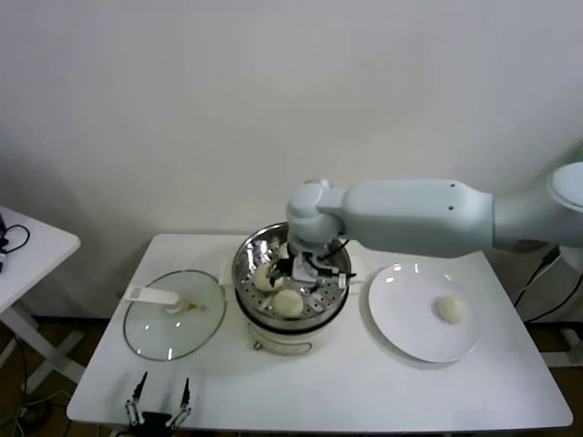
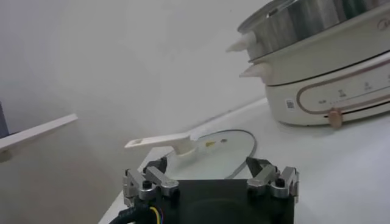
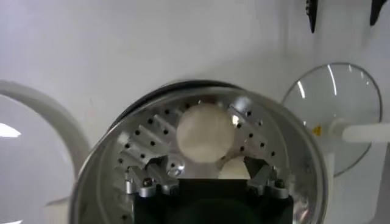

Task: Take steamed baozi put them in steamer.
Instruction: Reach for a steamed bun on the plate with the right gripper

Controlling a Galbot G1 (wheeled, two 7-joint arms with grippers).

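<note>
The bun (image 1: pixel 451 309) on the plate (image 1: pixel 401 332) looks soft and light, best pinched gently at its sides; both grippers' fingers stand apart.

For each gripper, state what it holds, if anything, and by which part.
Neither holds anything. The right gripper is open over the steamer, with baozi lying below it; the left gripper is open and empty by the table's edge.

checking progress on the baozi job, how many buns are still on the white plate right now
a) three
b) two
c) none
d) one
d) In the head view a single baozi sits on the white plate, while other buns already lie in the steamer, from which the right gripper is pulling away.
</note>
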